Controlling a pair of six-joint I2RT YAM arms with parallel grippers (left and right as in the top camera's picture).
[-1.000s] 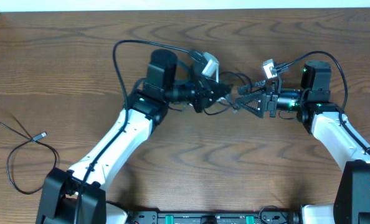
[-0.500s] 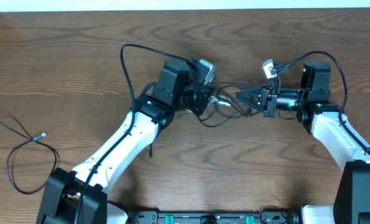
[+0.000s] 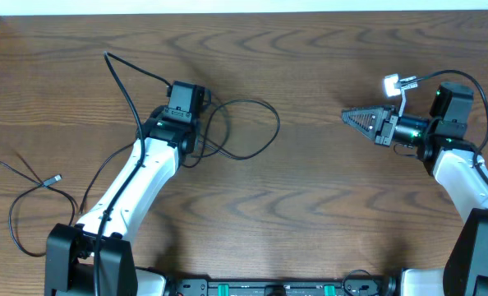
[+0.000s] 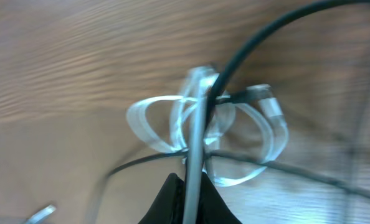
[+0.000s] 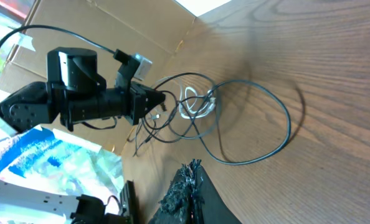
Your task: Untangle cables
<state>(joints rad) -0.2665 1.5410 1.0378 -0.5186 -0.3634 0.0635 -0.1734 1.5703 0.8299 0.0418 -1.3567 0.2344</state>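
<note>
Dark wood-grain table [image 3: 326, 230], cardboard box [image 5: 132, 28] behind

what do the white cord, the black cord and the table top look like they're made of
white cord: probably a soft plastic jacket, glossy and slightly translucent; it bends into tight loops.
black cord: likely a matte plastic or rubber sheath; it lies in a loose curve.
table: brown wood grain, satin sheen; solid wood or laminate, I cannot tell.

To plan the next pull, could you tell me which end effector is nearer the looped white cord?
Left. The left end effector is shut on the cables, the looped white cord just beyond its tips; the right end effector, shut and empty, is far across the table.
</note>
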